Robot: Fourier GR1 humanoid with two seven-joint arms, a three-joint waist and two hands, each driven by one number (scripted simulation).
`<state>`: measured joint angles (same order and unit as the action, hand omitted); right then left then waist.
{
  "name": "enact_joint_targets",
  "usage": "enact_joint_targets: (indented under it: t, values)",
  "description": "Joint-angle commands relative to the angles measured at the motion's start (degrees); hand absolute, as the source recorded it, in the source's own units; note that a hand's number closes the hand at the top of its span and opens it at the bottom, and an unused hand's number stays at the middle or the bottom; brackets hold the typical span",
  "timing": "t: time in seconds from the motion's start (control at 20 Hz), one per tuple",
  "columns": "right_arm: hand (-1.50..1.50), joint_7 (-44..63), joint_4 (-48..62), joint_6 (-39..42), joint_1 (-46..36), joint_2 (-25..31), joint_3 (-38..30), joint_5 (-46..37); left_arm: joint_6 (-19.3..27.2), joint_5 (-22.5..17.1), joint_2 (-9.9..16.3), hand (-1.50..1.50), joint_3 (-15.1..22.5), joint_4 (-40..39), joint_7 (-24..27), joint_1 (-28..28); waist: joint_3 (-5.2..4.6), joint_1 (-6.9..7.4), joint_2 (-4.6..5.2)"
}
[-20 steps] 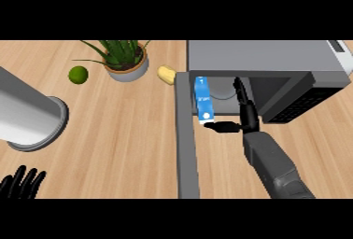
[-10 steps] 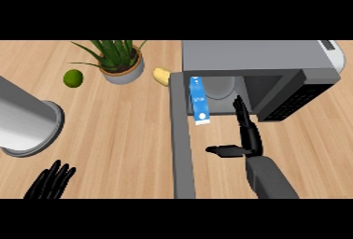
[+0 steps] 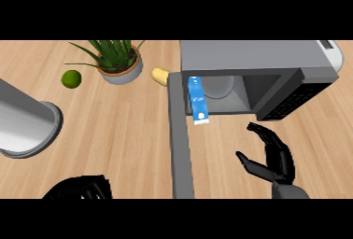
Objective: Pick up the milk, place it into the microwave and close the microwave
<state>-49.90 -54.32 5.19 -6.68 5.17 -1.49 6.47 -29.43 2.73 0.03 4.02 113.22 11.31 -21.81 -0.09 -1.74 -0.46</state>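
The wide wooden counter (image 3: 124, 135) carries the grey box-shaped microwave (image 3: 248, 58) at the upper right, its cavity showing and its long grey door (image 3: 180, 140) swung fully out toward the near edge. A tall grey metal cylinder (image 3: 24, 123) lies at the left, a spiky green plant in a grey pot (image 3: 118, 63) sits near the top with a small green lime (image 3: 71, 78) to its left and a yellow rounded fruit (image 3: 160, 75) to its right.

The blue-and-white milk carton (image 3: 197, 100) lies on its side at the cavity's left edge, beside the door hinge — partly inside, its white end jutting out over the sill.

The right hand (image 3: 270, 156) hovers in front of the opening, fingers close together and curved, thumb out, holding nothing. The left hand (image 3: 79, 189) shows at the lower edge; I cannot tell how its fingers are set.

The carton probably wants nudging deeper first — otherwise the swinging door may catch its protruding end.
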Motion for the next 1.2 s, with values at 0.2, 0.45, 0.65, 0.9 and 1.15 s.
enact_joint_targets:
  t: [0.2,0.45,0.65,0.9,1.15]
  values:
    - [-1.5,8.5,-22.4,5.5,14.8,4.5,-2.0,8.0,8.5,8.2,0.0,1.5,6.7,-9.4,-2.5,13.7,0.03,0.46,0.31]
    - [-1.5,11.2,-27.1,6.2,15.9,7.2,-4.7,10.1,15.6,10.2,0.0,1.5,15.9,-17.2,-5.5,23.8,0.07,0.62,0.44]
    - [-1.5,13.3,-33.4,4.3,20.4,7.9,-4.1,8.1,24.1,12.3,0.0,1.5,21.9,-24.7,-3.5,31.6,0.04,0.24,0.43]
    - [-1.5,15.5,-36.5,6.2,18.9,9.6,-6.7,11.1,27.7,9.5,0.0,1.5,27.6,-38.1,-1.9,40.6,0.05,0.25,0.58]
    - [-1.5,17.9,-39.9,8.0,17.3,11.6,-7.8,13.3,39.1,0.7,0.0,1.5,37.2,-49.1,-3.3,47.2,0.03,-0.7,0.84]
